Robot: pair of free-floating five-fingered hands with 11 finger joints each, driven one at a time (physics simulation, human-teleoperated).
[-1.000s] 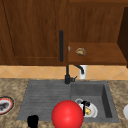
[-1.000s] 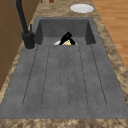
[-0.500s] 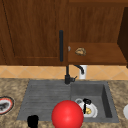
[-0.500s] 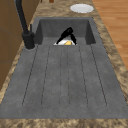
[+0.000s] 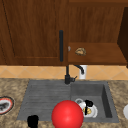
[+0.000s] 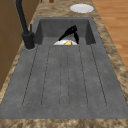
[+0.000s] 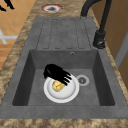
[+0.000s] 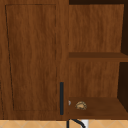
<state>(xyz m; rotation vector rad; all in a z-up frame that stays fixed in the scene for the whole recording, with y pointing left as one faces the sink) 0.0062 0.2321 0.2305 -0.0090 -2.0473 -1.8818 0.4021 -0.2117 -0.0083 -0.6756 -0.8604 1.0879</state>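
Down in the sink basin (image 7: 100, 75), my right hand (image 7: 56, 72) holds outstretched fingers above the yellow item (image 7: 58, 86), seemingly not gripped yet, on the white plate (image 7: 71, 93).

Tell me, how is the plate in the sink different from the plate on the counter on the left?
The plate in the sink is plain white; the plate on the counter has a red rim and a dark middle. The sink plate carries a small yellow thing, with the right hand over it, fingers reaching down; the counter plate has no hand by it. The left hand hovers at the sink's front edge. Both plates are round and lie flat.
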